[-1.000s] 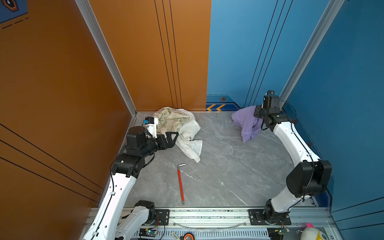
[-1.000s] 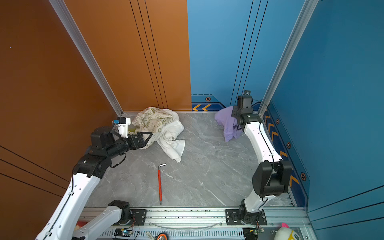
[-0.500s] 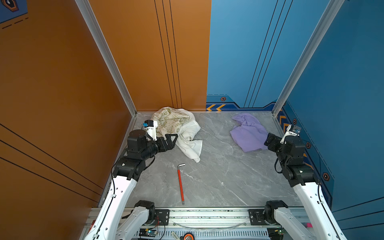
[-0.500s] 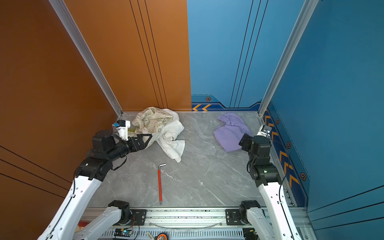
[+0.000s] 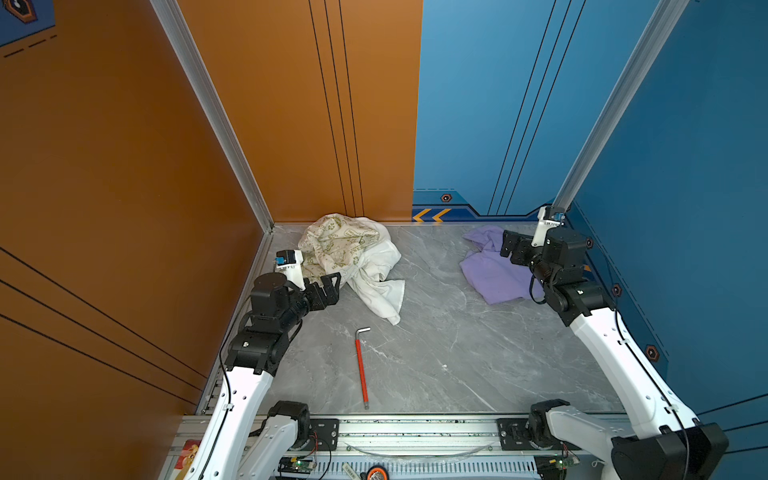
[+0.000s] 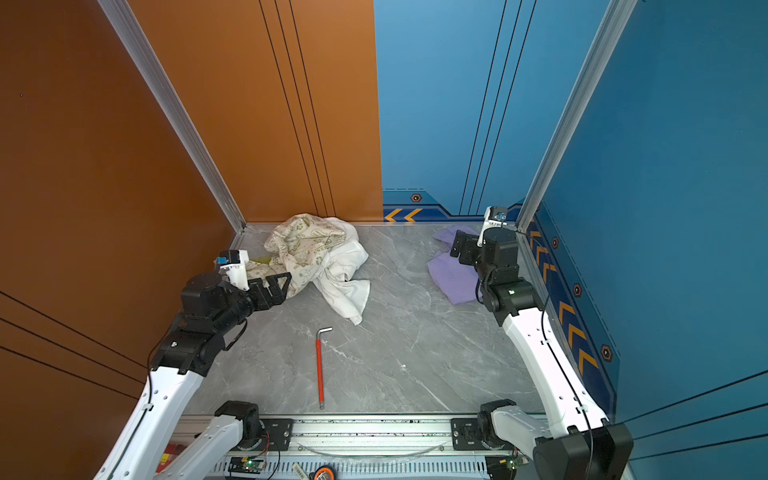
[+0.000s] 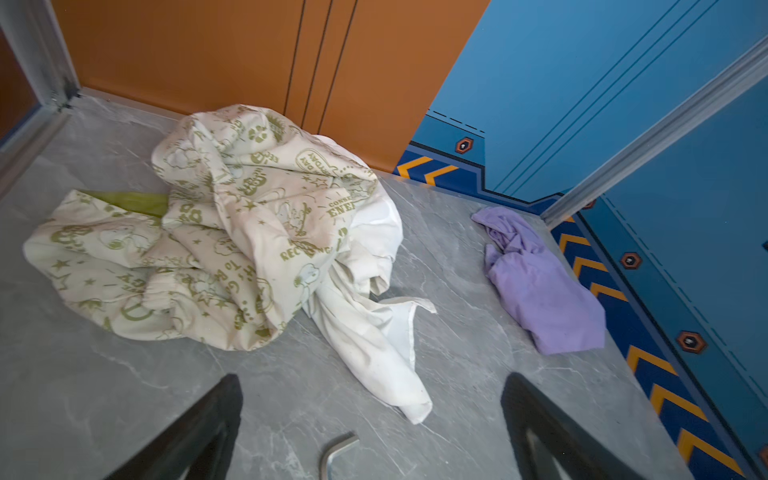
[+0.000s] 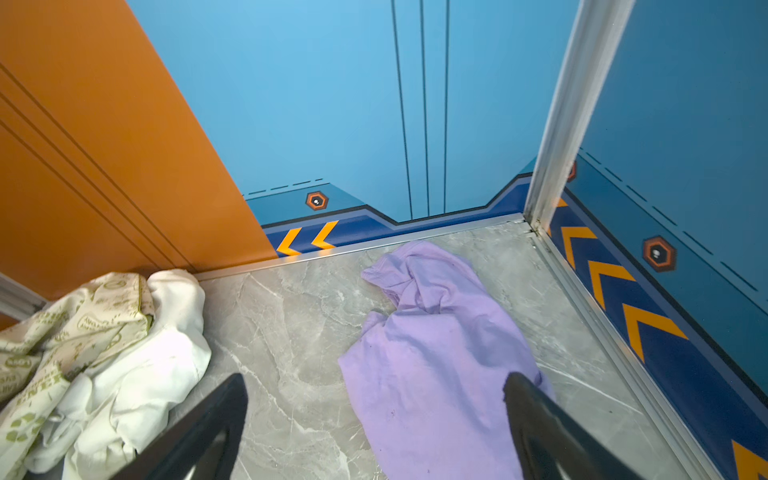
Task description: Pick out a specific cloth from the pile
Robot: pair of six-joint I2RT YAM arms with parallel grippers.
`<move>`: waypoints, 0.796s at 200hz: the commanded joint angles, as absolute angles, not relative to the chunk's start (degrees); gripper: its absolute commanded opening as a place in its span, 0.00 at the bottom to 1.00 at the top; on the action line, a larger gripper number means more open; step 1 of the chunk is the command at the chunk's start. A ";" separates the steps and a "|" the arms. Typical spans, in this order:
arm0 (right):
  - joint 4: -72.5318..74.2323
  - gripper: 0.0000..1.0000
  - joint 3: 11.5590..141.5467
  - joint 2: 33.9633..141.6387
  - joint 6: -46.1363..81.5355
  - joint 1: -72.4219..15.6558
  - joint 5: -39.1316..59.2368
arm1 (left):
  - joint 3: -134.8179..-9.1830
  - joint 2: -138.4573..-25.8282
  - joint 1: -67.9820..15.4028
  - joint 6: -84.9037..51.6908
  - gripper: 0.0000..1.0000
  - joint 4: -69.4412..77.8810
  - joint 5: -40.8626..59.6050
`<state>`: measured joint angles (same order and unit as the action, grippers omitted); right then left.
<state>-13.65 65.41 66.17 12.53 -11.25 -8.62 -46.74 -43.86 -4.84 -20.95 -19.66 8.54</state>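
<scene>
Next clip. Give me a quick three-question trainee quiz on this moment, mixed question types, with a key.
1. True or false: the lavender cloth lies apart from the pile.
2. The right gripper is: A) open, holding nothing; B) shut on the lavender cloth; C) shut, empty.
3. What tool lies on the table, nearer the arm bases than the pile?
Key: 1 true; 2 A; 3 the red-handled hex key.

Soft matt lavender cloth (image 8: 436, 374); crumpled cotton-like pile (image 7: 249, 232); polished marble-look table (image 5: 436, 353); seemingly metal hex key (image 5: 360, 374).
</scene>
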 commanded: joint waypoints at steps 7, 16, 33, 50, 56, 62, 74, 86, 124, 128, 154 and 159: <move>-7.73 1.00 60.06 68.15 6.24 -11.81 -6.42 | -37.03 -41.62 -2.28 -16.05 0.98 -5.96 0.22; -5.80 1.00 57.01 68.46 5.43 -11.38 -6.68 | -33.56 -41.14 -1.73 -15.74 0.98 -1.58 -1.38; -1.93 1.00 50.91 69.19 4.68 -10.19 -6.79 | -28.50 -41.32 -0.77 -14.28 0.98 4.43 -3.50; 2.49 1.00 44.67 69.98 4.66 -8.00 -6.83 | -25.10 -43.03 -0.27 -11.01 0.98 8.94 -4.32; 3.94 1.00 42.66 70.30 4.72 -7.23 -6.88 | -24.09 -43.88 -0.18 -9.67 0.98 10.49 -4.77; 5.55 1.00 40.80 70.63 4.99 -6.42 -6.91 | -23.00 -44.78 -0.10 -8.64 0.98 12.15 -5.56; 8.84 1.00 37.42 71.21 5.72 -4.81 -6.60 | -21.10 -46.82 -0.01 -7.55 0.98 15.77 -7.80; 12.89 1.00 34.38 71.63 5.84 -3.43 -5.26 | -19.25 -49.26 0.23 -6.95 0.98 20.35 -8.58; 27.75 1.00 26.90 75.04 2.50 -2.20 -3.92 | -17.83 -57.31 0.35 -8.48 0.98 28.51 -13.46; 29.08 1.00 26.47 75.54 2.32 -2.20 -3.91 | -17.35 -58.23 0.35 -8.40 0.98 29.90 -14.02; 38.90 1.00 24.31 80.32 2.62 -2.02 -3.77 | -14.15 -64.41 0.18 -8.89 0.98 40.25 -16.52; 38.40 1.00 24.62 80.56 2.06 -2.10 -3.54 | -13.96 -65.43 0.09 -9.20 0.98 41.50 -16.84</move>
<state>26.70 25.71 77.87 3.77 -2.52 -4.64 -16.32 -61.65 0.21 -9.21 30.02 -12.36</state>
